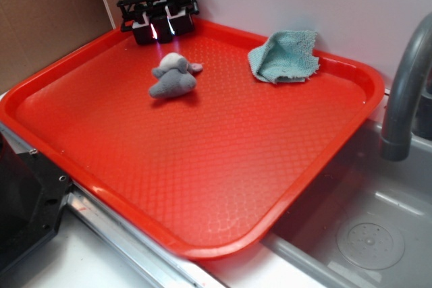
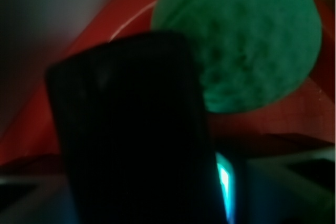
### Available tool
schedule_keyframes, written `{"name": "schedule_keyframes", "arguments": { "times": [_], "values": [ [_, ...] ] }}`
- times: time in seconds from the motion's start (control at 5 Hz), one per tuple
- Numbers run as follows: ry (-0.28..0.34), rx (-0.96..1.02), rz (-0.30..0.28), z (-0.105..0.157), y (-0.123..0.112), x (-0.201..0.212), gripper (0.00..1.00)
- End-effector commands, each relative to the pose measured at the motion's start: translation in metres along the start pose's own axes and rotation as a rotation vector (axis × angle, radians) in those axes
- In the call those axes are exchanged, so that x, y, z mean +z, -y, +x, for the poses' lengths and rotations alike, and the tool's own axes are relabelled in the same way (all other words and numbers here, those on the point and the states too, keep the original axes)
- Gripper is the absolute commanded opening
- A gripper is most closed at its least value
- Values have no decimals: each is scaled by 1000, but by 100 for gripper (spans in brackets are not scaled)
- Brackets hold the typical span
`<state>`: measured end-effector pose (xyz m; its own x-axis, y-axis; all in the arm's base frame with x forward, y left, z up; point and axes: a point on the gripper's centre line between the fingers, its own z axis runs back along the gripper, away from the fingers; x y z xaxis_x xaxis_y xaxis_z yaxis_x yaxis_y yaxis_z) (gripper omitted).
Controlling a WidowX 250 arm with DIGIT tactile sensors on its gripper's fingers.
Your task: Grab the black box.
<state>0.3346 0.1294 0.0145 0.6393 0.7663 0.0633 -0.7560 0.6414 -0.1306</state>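
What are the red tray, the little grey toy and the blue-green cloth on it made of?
The red tray looks like hard moulded plastic: glossy, with a fine diamond texture and a raised rim. The grey toy seems to be plush fabric, fuzzy and matte with soft rounded lumps. The blue-green cloth looks like terry or microfibre, with a nubby surface and limp folds. None of this is certain by sight alone.

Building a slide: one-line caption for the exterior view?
WidowX gripper at red tray's far corner; grey plush toy and teal cloth nearby.
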Motion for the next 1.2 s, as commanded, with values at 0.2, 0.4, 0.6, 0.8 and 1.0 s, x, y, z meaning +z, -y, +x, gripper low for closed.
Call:
{"name": "schedule_keyframes", "arguments": {
  "times": [0.2,0.4,0.6,0.8,1.0],
  "values": [
    [68,-40,-22,2,1,7,0],
    [33,-170,-2,-26,-1,27,0],
    [115,-395,-22,-85,4,78,0],
    [152,-549,-99,-119,19,126,0],
    [218,-647,-105,-147,38,173,0]
  ]
}}
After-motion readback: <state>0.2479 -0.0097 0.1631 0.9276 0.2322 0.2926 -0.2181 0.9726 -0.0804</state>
